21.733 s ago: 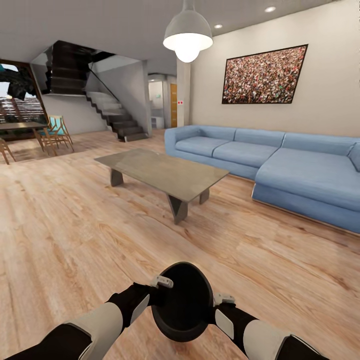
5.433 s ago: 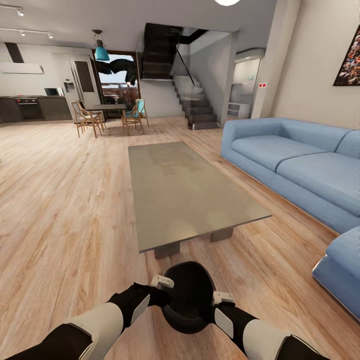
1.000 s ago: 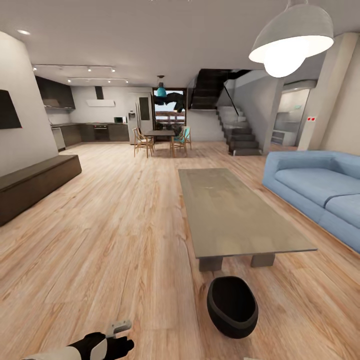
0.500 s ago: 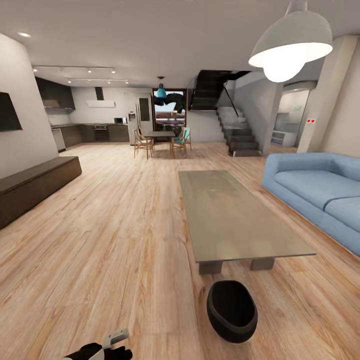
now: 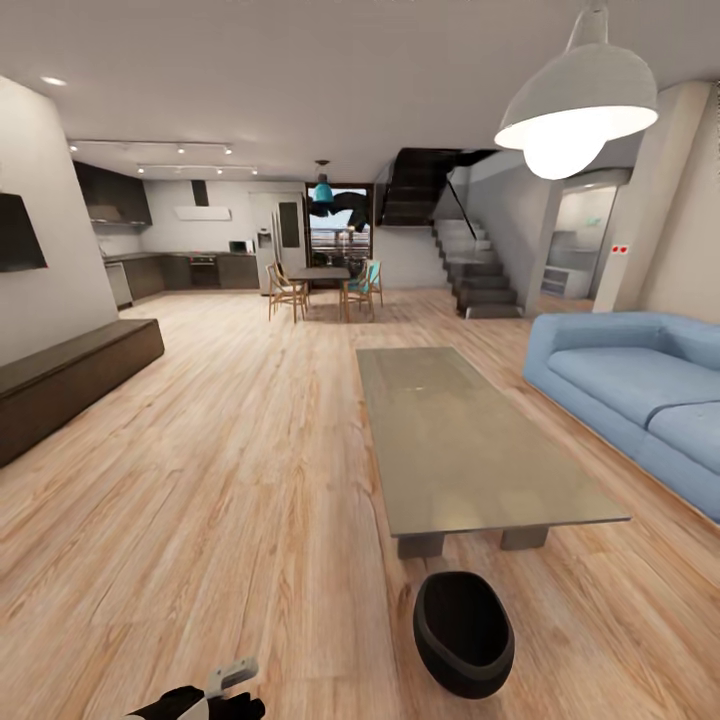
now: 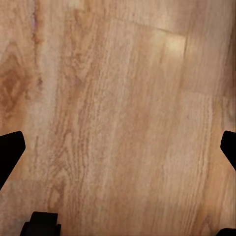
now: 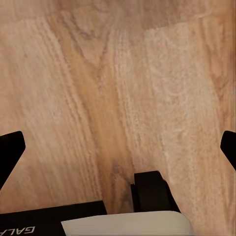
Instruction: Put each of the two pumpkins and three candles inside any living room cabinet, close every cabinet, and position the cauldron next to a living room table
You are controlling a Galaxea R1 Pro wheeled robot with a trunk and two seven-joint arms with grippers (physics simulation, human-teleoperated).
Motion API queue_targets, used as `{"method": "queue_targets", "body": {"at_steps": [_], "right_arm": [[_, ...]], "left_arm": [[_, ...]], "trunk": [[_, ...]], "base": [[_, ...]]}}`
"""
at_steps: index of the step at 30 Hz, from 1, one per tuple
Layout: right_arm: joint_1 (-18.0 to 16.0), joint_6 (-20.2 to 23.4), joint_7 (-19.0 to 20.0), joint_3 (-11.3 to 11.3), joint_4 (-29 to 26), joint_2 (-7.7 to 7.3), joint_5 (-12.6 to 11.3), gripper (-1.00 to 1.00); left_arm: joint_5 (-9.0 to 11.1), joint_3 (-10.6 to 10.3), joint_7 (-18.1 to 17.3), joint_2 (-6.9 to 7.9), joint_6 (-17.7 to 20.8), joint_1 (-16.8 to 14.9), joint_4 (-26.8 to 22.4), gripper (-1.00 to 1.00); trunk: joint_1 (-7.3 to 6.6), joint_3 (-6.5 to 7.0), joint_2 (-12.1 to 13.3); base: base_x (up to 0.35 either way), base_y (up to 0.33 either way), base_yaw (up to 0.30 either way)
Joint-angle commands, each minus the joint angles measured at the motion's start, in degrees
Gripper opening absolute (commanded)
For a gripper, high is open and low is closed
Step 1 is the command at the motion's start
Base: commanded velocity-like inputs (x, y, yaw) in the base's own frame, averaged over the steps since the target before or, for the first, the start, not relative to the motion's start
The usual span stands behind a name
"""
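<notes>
Sitting on the floor, the cauldron lies just beside the coffee table end, tipped. Both pincers, left and right, are spread and empty. Judged risk: it could shift if bumped.

The cauldron, black and glossy with its wide mouth showing, sits on the wood floor just beside the near short end of the coffee table, close to the table's two stubby legs. From the cauldron, the blue sofa lies beyond the table's right side, and the long low dark-brown cabinet stands well apart along the left wall, its fronts shut. The left gripper pokes in at the bottom edge, left of the cauldron and clear of it. Past the table's far end stand a dining table with chairs, a staircase, and a white pendant lamp overhead.
</notes>
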Motion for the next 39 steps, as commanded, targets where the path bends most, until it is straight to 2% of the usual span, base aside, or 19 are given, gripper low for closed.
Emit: {"method": "queue_targets", "body": {"at_steps": [1,39], "right_arm": [[-0.06,0.19,-0.12,0.48,0.07,0.03,-0.43,1.0],[-0.06,0.6,-0.27,0.42,-0.02,-0.05,-0.19,1.0]], "left_arm": [[0.58,-0.49,-0.3,0.0,0.1,-0.07,0.13,1.0],[0.58,-0.58,-0.3,-0.01,0.1,-0.07,0.13,1.0]], "trunk": [[-0.23,0.2,0.39],[-8.58,7.19,15.63]], "base": [[0.0,0.0,0.0],[0.0,0.0,0.0]]}}
